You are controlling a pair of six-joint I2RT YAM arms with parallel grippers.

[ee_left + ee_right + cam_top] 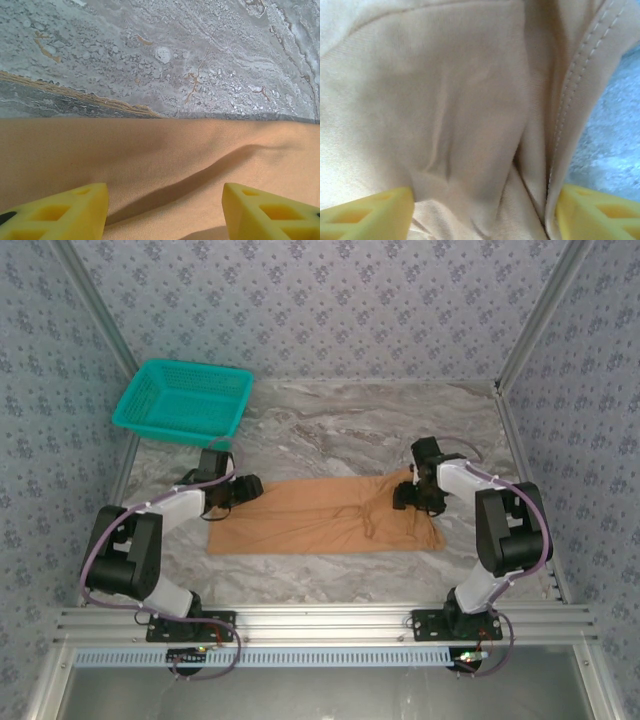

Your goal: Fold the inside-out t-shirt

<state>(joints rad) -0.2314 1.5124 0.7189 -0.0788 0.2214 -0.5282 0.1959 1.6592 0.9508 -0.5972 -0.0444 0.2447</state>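
Top cam first: left gripper (243, 490) is low at the far-left corner of the t-shirt (320, 518), and right gripper (408, 496) sits on the bunched far-right end. Can't read either jaw gap from up here. The surface is a grey-veined marble table (350, 420), with a teal mesh basket (185, 400) at the far left, well apart from the cloth. There are wallpapered walls (330, 300) on three sides and an aluminium rail (330, 620) along the near edge under both arm bases. The shirt's long axis runs left-right across the table, w/ a flat straight edge on the left and a rumpled end on the right. Can't tell where the neck is. Over to left wrist cam: yellow fingers (55, 212) are spread wide and nothing is pinched. Orange-tan cloth lies below and between them, w/ one soft ridge running diagonally. The cloth's far edge is straight, bare marble beyond it. Right wrist cam: the fingers are wide apart here too, pressed down close on the creased fabric but not closed on it. A stitched seam (570, 100) runs just inside the right-hand finger, w/ a strip of table showing at the right edge.
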